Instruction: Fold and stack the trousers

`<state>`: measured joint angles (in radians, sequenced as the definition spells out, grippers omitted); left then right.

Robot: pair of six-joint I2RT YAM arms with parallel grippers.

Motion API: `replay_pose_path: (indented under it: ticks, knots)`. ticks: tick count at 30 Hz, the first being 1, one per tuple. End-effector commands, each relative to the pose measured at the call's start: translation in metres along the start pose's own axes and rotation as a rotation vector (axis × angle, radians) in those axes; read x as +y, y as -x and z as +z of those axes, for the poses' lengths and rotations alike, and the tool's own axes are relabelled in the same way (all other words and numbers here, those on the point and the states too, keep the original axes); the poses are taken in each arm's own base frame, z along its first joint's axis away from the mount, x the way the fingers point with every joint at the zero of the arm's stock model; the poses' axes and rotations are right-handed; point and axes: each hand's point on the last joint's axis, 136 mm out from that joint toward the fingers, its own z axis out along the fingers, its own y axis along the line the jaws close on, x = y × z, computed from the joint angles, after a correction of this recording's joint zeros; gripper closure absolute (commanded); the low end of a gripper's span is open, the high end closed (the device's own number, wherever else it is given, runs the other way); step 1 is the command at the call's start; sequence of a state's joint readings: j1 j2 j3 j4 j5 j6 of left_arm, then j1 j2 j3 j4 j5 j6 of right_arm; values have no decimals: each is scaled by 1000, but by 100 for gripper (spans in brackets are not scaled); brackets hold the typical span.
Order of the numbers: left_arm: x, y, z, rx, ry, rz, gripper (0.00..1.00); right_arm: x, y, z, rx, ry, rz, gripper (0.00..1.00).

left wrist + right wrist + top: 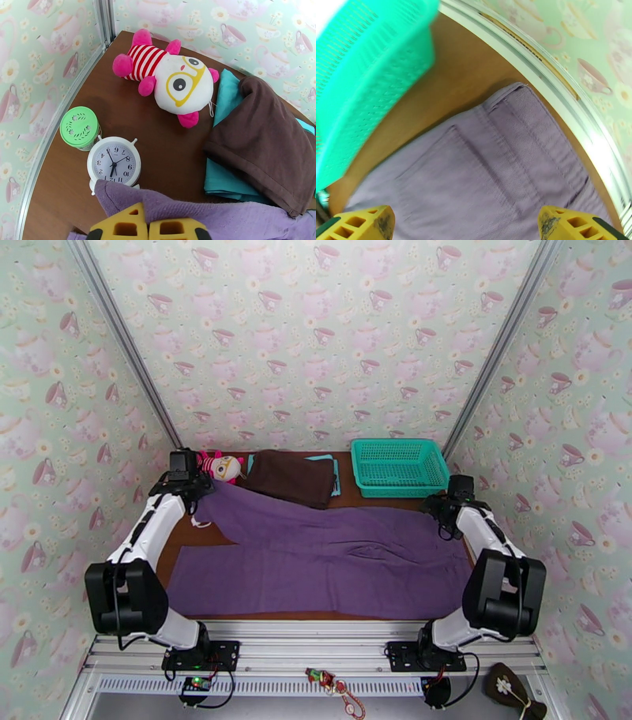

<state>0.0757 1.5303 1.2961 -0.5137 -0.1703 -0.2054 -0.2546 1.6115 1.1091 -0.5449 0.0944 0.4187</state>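
Purple trousers (332, 556) lie across the lower middle of the top view, long axis left to right, 2 legs ending at left. We see the left gripper (148, 225) closed, seemingly pinching the upper leg's hem. The right gripper (466, 223) hangs wide over the waistband at right.

We lose the bottom of the clock (114, 162) under the trousers (221, 219). The teal cloth (225, 177) is mostly buried under the brown garment (264, 138), and the right wrist's basket (363, 79) is blurry and cut off.
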Motion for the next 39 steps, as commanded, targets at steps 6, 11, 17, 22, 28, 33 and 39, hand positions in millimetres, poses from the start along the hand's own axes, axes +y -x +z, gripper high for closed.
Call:
replay_pose_path:
  ticks: [6,11,17,22,28,33,39]
  knots:
    - [-1,13,-7,-56,-26,-15,100,-33,58,47,-82,-38,92,7]
    - [-2,9,0,-42,-27,-13,100,-38,72,56,-69,-25,120,11]
    - [-4,8,2,-36,-30,-6,100,-29,65,77,4,15,146,19]
    - [-3,7,2,-35,-25,-3,100,-31,53,91,57,4,147,24]
    - [-6,7,2,-34,-35,1,100,-36,41,103,108,-28,127,29]
    - [-7,6,1,-34,-36,7,100,-34,38,107,122,-12,131,53]
    - [-5,9,-6,-42,-31,-2,100,-35,40,95,114,-9,122,94]
